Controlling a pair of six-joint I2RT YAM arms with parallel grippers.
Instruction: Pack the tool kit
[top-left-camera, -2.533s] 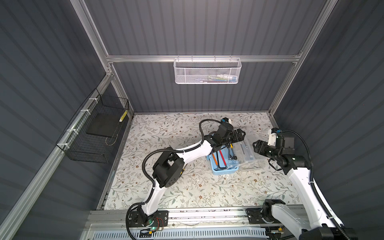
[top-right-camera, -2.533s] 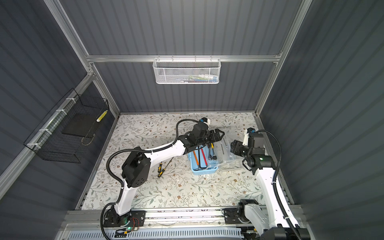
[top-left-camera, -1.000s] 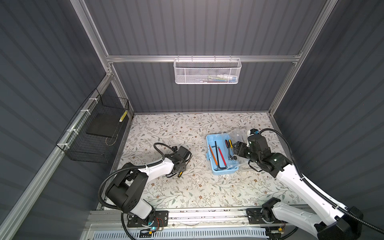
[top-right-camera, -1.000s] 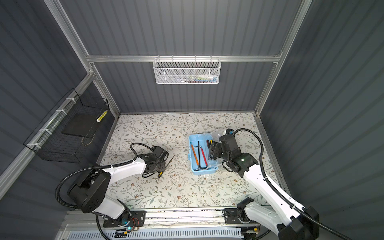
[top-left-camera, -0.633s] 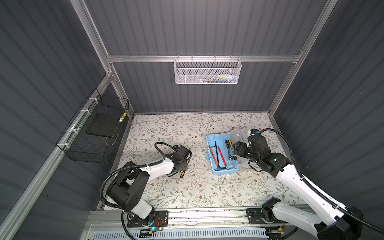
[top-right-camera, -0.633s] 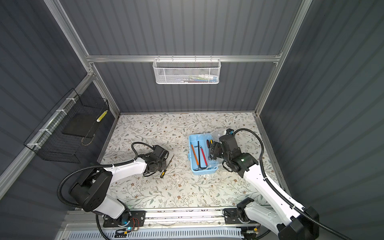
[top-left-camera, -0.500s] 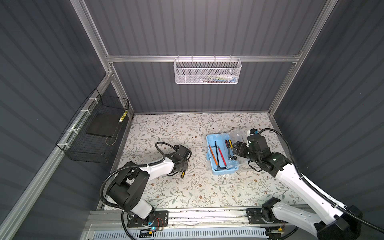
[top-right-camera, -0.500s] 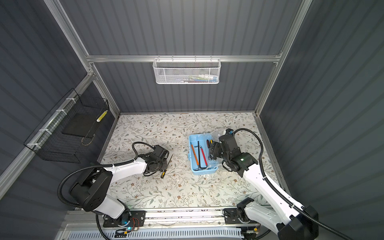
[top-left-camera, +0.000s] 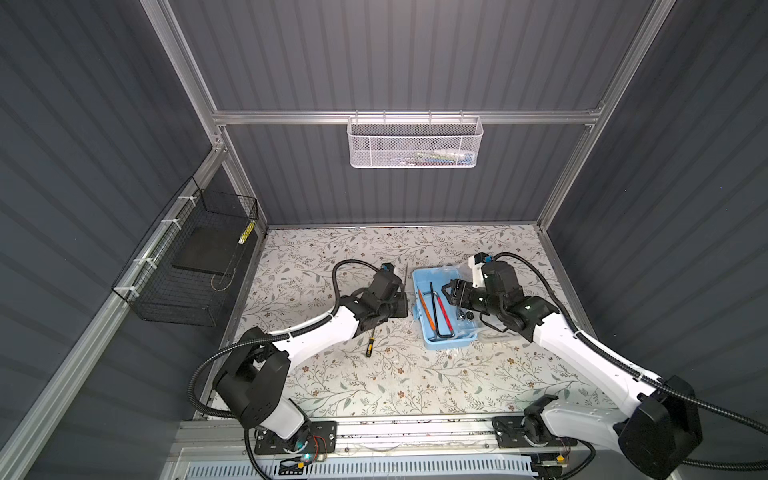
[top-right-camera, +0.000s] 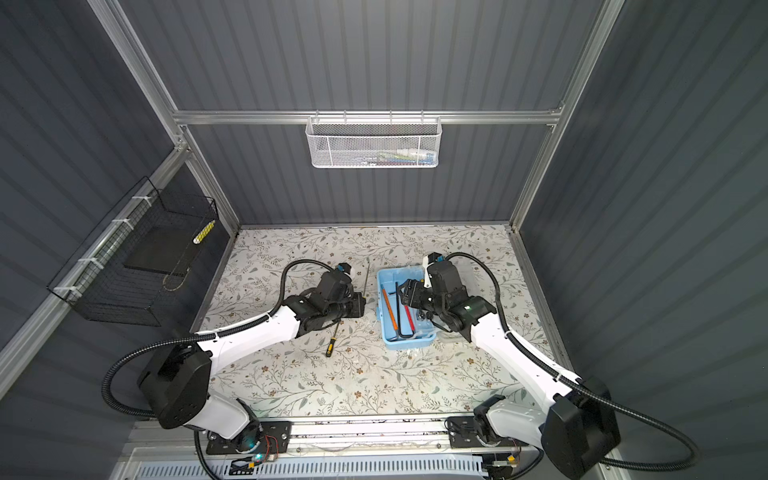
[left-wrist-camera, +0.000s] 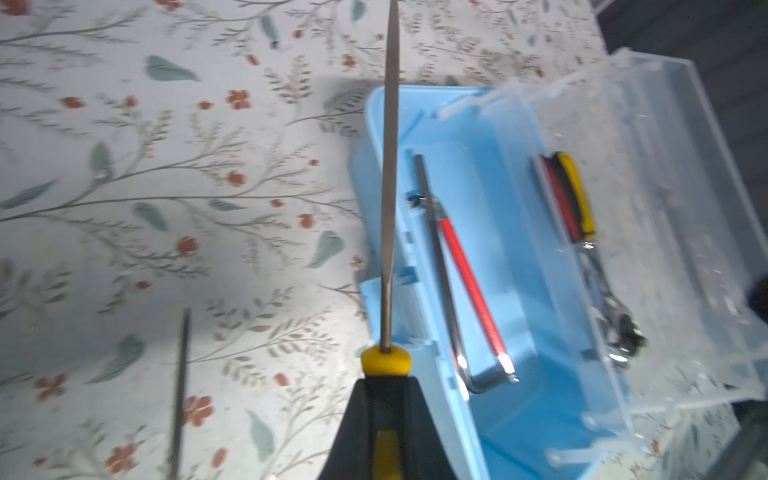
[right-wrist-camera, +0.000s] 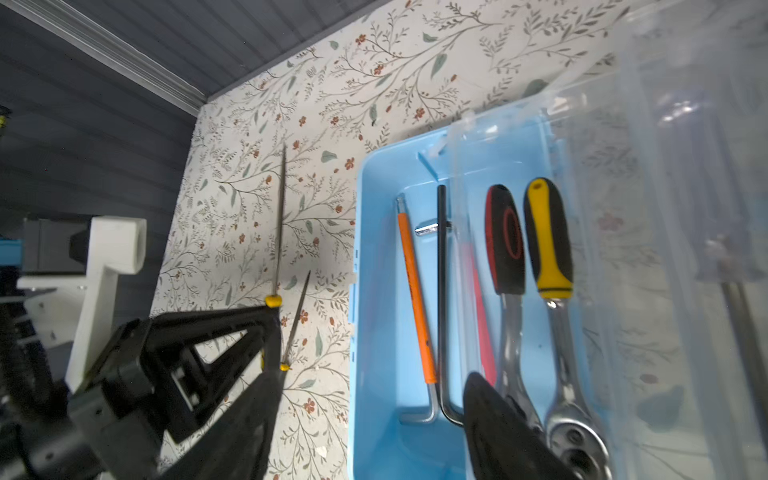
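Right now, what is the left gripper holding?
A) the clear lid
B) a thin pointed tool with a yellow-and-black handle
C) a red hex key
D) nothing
B: the left gripper is shut on the handle of the thin tool, whose shaft sticks out in front.

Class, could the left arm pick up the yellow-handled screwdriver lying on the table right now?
Probably not yet: the left tool is shut on a thin file, though the screwdriver lies close by.

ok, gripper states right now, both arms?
left gripper: shut on the yellow-handled file.
right gripper: open over the blue box, gripping nothing that shows.
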